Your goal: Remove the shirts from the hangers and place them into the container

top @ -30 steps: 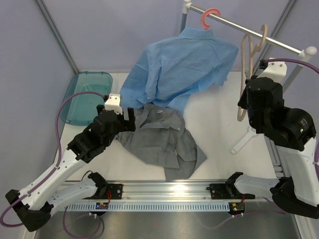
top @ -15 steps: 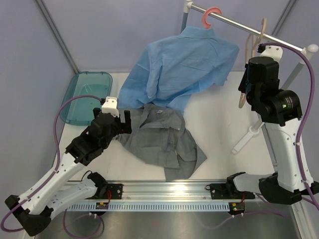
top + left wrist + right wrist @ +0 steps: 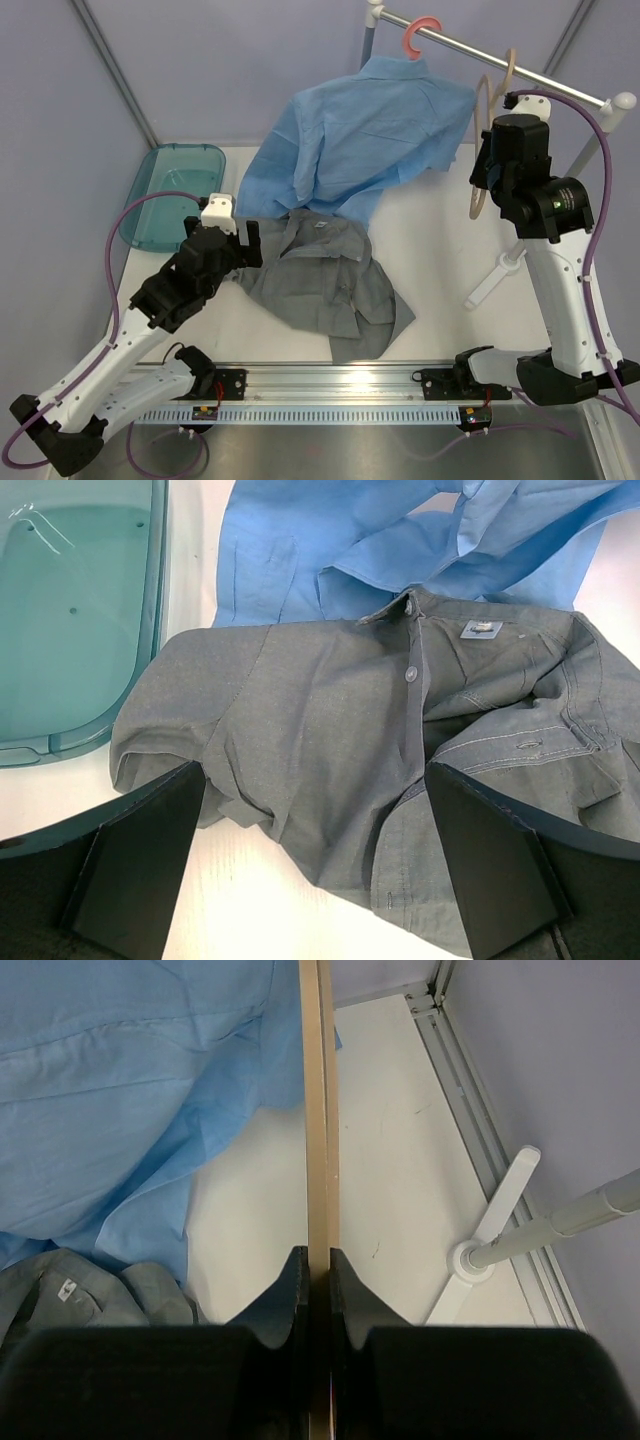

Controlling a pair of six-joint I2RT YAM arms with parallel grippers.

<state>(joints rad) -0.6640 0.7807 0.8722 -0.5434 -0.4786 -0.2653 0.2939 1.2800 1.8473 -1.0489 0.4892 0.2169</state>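
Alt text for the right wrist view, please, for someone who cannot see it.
The right gripper is shut on the pale tan hanger, whose bar runs straight up mid-frame. To its left the light blue shirt drapes onto the white table, a corner of the grey shirt below it; the clothes rail's white foot is at right.

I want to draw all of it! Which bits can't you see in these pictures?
- Top view: the pink hanger shoulders, inside the light blue shirt; only its hook shows.
- Top view: the right tool tips, behind the right arm.
- Right wrist view: the tan hanger is an edge-on strip, cut off at the top edge.
- Left wrist view: the container and grey shirt run past the edges.
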